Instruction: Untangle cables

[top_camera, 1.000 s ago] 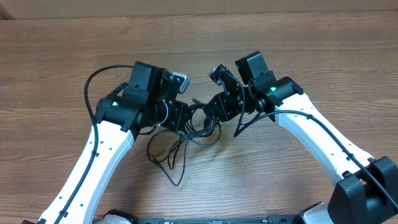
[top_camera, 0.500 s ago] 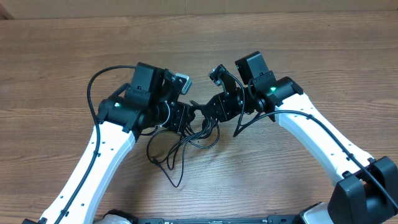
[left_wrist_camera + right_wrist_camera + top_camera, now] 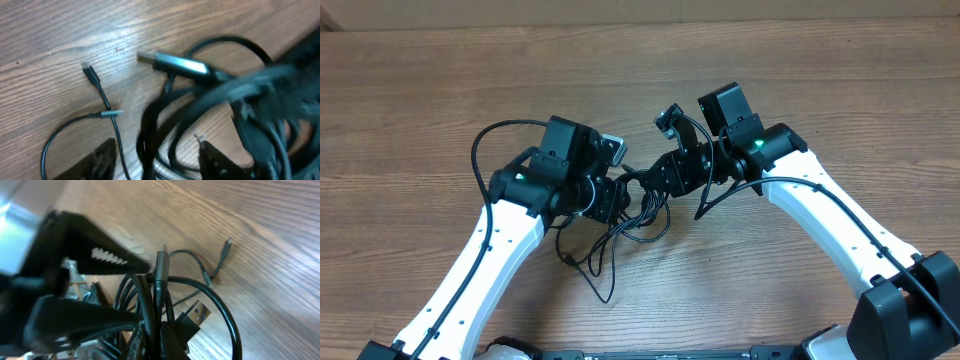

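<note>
The black cables [image 3: 642, 216] hang in a tangle above the wooden table between my two grippers, with loose ends trailing toward the front [image 3: 602, 272]. My left gripper [image 3: 617, 196] is at the tangle's left side. In the left wrist view it [image 3: 157, 152] is open, with several strands running between its fingers [image 3: 102, 159]. A silver-tipped plug [image 3: 175, 64] and two small plugs [image 3: 88, 68] lie beyond. My right gripper [image 3: 655, 180] is shut on a bundle of cable strands [image 3: 150, 305]. A USB plug [image 3: 194, 314] sticks out beside its fingers.
Thicker black arm cables [image 3: 478, 160] loop beside each arm. The left gripper's serrated finger [image 3: 107, 256] shows close in front of the right wrist camera. Bare wooden table [image 3: 820, 80] lies all around the tangle.
My left arm has lowered slightly, closing in on the tangle. The right gripper has stayed in place with the cables in it.
</note>
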Tool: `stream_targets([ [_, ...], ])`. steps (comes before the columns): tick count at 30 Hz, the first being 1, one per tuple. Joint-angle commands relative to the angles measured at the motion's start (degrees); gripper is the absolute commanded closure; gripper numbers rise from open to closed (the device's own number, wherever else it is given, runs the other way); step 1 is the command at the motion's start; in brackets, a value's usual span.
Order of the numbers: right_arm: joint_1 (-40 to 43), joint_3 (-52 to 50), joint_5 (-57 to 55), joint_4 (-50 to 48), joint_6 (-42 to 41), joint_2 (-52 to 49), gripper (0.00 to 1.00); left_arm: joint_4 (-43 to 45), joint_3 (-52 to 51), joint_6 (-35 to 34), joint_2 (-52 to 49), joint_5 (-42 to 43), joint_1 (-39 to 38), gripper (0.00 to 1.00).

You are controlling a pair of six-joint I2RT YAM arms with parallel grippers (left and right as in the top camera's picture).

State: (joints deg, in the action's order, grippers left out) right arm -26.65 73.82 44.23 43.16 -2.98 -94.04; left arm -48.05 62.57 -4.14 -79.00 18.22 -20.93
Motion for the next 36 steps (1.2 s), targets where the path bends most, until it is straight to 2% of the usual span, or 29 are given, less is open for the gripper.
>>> stream_targets([
  [1,-0.2,0.09,5.77,-0.11,-0.26,0.15,0.96,2.08,-1.81,-2.29,0.55,-0.83,-0.26,0.42],
  [5,-0.11,0.09,6.93,-0.04,-0.26,0.15,0.96,3.56,-3.08,-2.43,0.55,-0.81,-0.26,0.42],
  [6,-0.02,0.09,6.93,0.02,-0.28,0.15,0.96,3.85,-3.3,-2.78,0.55,-0.83,-0.26,0.49],
  [8,0.31,0.09,6.93,0.28,-0.26,0.15,0.96,4.33,-3.63,-2.78,0.55,-0.83,-0.26,0.75],
  [10,0.68,0.09,6.84,0.63,-0.22,0.15,0.96,4.57,-3.69,-2.78,0.55,-0.83,-0.26,0.96],
  [18,0.94,0.07,-10.93,7.52,1.99,0.15,0.96,5.09,-3.04,-3.87,0.63,-0.79,1.7,0.96],
  [26,-1.14,0.07,-10.27,14.95,10.69,0.15,0.96,6.91,-2.4,-7.23,0.7,-0.68,2.56,0.96],
  [31,-1.46,0.07,-8.7,17.11,11.04,0.15,0.96,7.04,-2.4,-8.39,0.7,-0.85,2.56,0.96],
  [36,-1.46,0.09,-7.06,17.42,11.04,0.15,0.96,8.13,-2.4,-12.68,0.68,-1.18,2.56,0.96],
])
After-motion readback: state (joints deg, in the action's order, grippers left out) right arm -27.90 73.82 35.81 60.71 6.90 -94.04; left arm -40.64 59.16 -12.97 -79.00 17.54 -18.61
